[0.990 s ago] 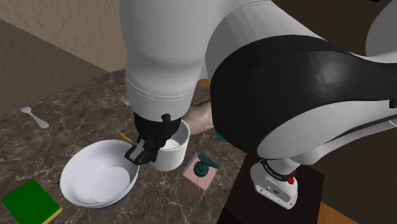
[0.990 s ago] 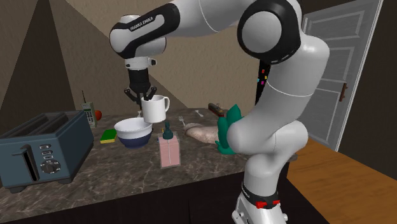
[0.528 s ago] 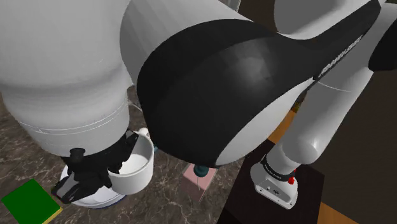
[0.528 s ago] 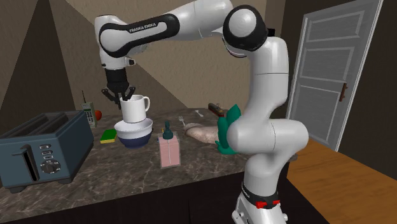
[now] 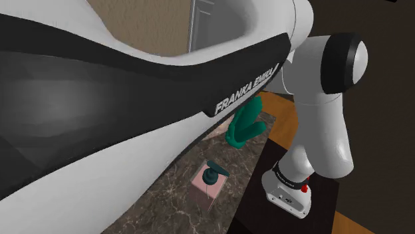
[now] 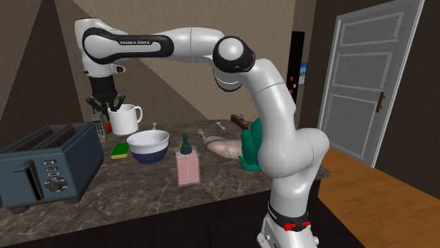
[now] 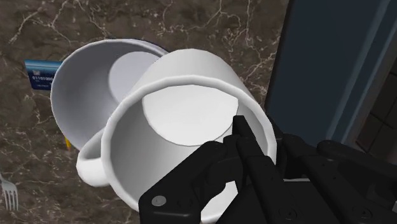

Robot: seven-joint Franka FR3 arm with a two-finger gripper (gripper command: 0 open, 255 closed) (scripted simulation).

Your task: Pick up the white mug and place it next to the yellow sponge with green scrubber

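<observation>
The white mug (image 6: 126, 120) hangs upright in the air with my gripper (image 6: 106, 106) shut on its rim, handle turned to the second exterior view's right. Below it on the dark marble counter lies the yellow sponge with a green top (image 6: 120, 149), just left of the white bowl (image 6: 149, 145). In the wrist view the mug (image 7: 184, 121) is seen from above; one black finger (image 7: 244, 136) sits inside the rim, the other outside, and my gripper (image 7: 262, 132) clasps the wall. The bowl (image 7: 86, 89) lies underneath, partly covered by the mug.
A dark blue toaster (image 6: 44, 165) stands at the counter's near left. A pink soap dispenser (image 6: 187, 165), a pale lump (image 6: 224, 148) and a green object (image 6: 252, 144) lie right of the bowl. My arm (image 5: 100, 100) blocks most of the shoulder view. A fork (image 7: 8, 192) rests on the counter.
The arm has swung to the second exterior view's left, carrying the mug from above the bowl to above the sponge. The arm now covers the counter in the shoulder view.
</observation>
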